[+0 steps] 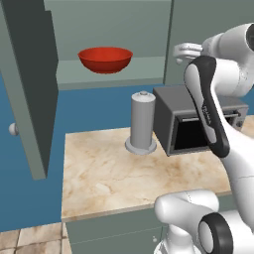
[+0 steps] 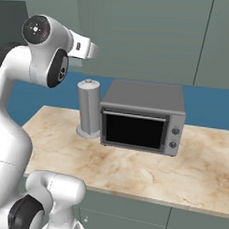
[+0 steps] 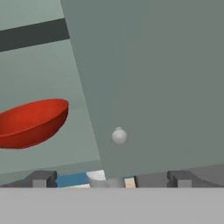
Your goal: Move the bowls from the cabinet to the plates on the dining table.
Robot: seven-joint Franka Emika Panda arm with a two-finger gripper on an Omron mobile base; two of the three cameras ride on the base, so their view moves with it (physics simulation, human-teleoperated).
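A grey toaster oven with a dark glass door stands on the marble-patterned desk, below the closed right-hand part of the grey-green cabinet. Just to the left of the oven stands an upright grey paper-towel holder on a round base, close to the oven's side. The cabinet's left door hangs swung open, with a small round knob near its lower edge; behind it the wall is blue.

The red bowl sits upright on the pale green shelf inside the open compartment, glossy, round and shallow. In the hand view it lies to the left, beside the closed door's knob.

The claw is raised near the closed door, right of the bowl, its fingertips spread wide apart and holding nothing.
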